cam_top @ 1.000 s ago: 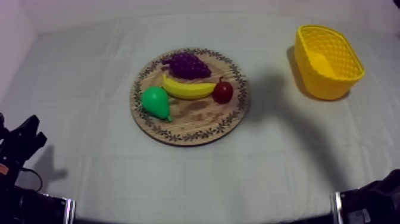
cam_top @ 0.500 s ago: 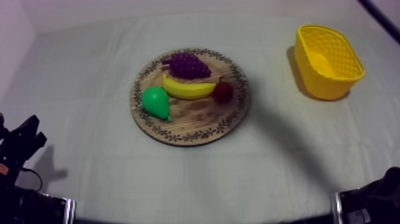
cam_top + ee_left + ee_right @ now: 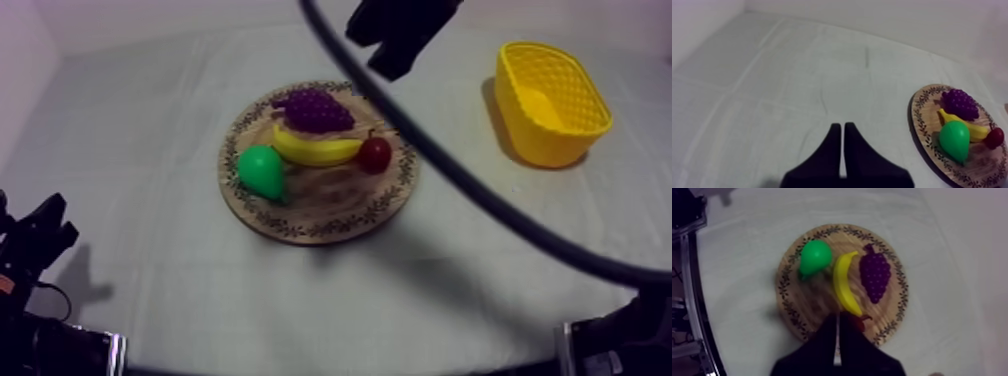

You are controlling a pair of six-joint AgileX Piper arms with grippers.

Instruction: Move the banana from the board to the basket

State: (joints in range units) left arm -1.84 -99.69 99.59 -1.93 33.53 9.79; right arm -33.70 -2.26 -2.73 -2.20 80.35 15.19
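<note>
The yellow banana (image 3: pixel 318 148) lies across the middle of the round wooden board (image 3: pixel 300 228), at the table's centre. The yellow basket (image 3: pixel 550 100) stands at the far right. My right gripper (image 3: pixel 388 66) hangs high over the board's far edge. In its wrist view its fingers lie together as a shut wedge (image 3: pixel 837 322) above the banana (image 3: pixel 844 290) and the board (image 3: pixel 817 300), holding nothing. My left gripper (image 3: pixel 45 232) rests at the near left, shut and holding nothing (image 3: pixel 842 131), well short of the board (image 3: pixel 920 120).
On the board with the banana lie purple grapes (image 3: pixel 313 108), a green pear (image 3: pixel 262 172) and a small red fruit (image 3: pixel 375 154). My right arm slants from the far middle to the near right. The table's edge and a metal frame (image 3: pixel 687 288) run beyond the pear.
My right arm has swung in from the far right and now reaches in from the far side, its gripper over the board's far edge. The left arm and the fruit have not moved.
</note>
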